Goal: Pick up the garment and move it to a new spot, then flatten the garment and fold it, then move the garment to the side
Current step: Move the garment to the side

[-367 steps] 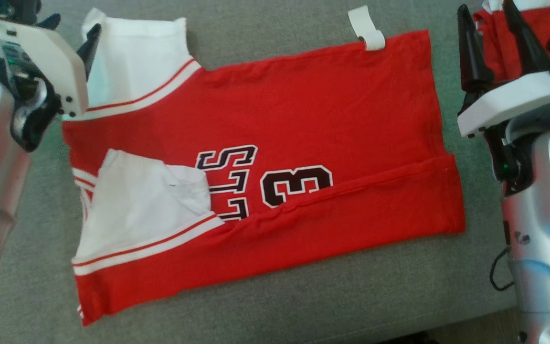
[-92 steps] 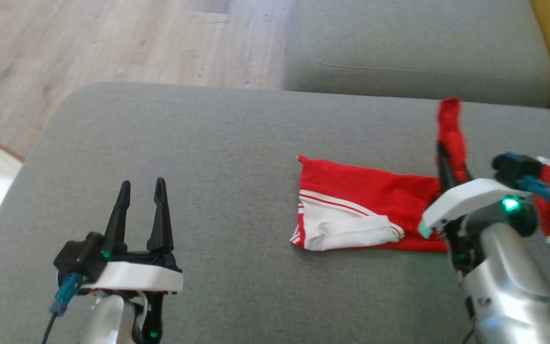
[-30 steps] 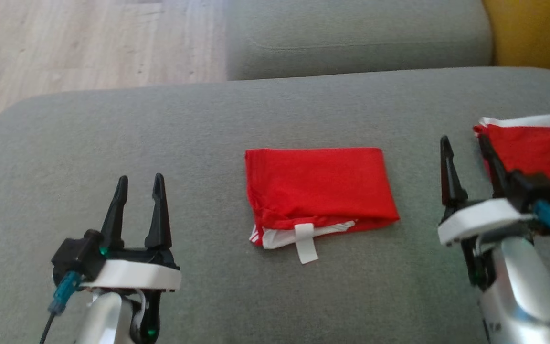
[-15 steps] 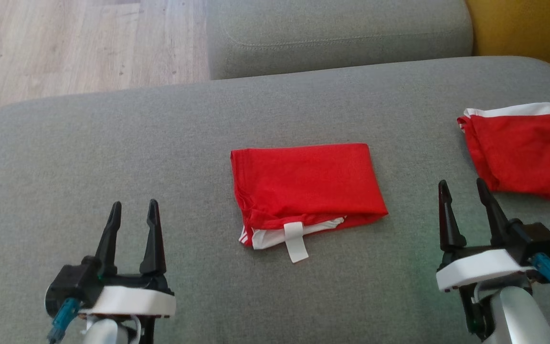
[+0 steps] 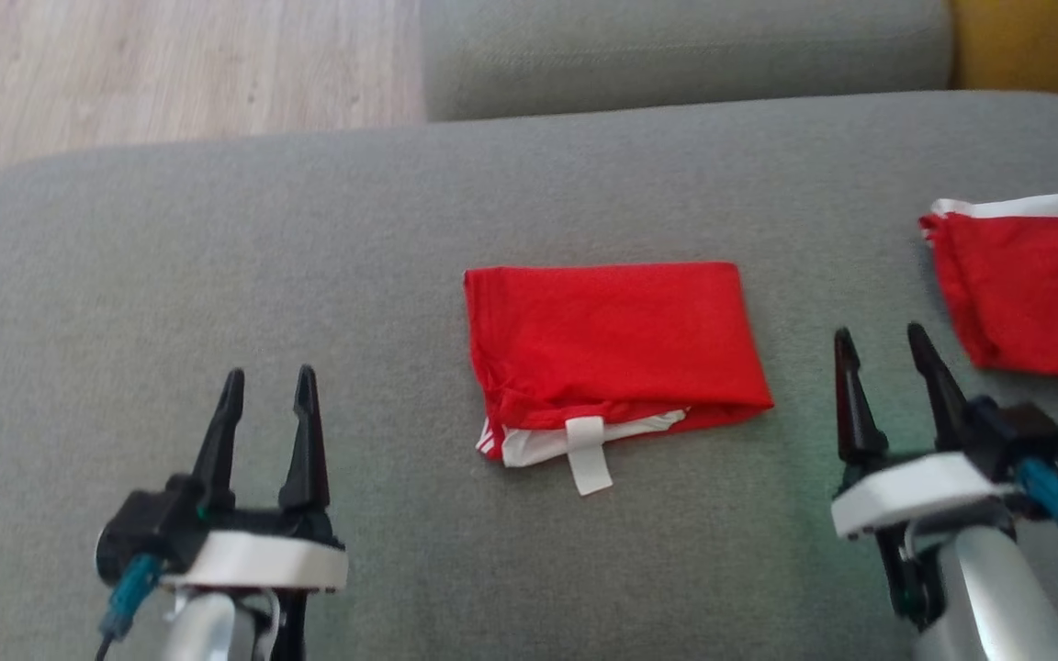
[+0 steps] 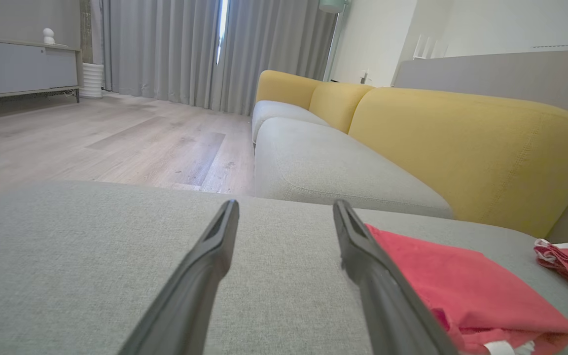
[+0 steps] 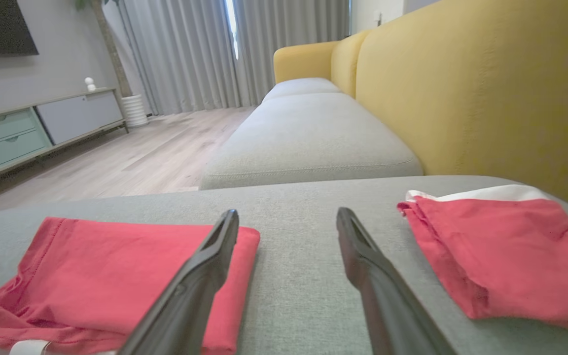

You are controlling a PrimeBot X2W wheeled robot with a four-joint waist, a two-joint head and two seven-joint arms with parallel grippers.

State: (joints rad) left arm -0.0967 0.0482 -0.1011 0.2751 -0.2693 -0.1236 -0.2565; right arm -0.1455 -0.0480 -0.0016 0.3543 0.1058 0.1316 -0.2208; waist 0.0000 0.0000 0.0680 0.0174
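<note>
Garment (image 5: pixel 612 340) lies folded, white parts mostly hidden under red cloth.

A: What is the red shirt (image 5: pixel 612 340) like?
B: Soft, matt cloth. The grey sofa (image 5: pixel 217 257) looks rough and woven.
A: And you?
B: My fingers (image 5: pixel 307 431) look like dark, matt plastic. The floor (image 5: pixel 171 64) is smooth wood.

Two red garments are lying on one grey sofa (image 5: pixel 217 257): the folded garment (image 5: pixel 616 335) and the other garment (image 5: pixel 1034 294). Two grippers are pointing forward, the left gripper (image 5: pixel 270 375) and the right gripper (image 5: pixel 880 332), each showing two dark fingers (image 5: pixel 219 431). One white strip (image 5: pixel 588 454) is sticking out.
</note>
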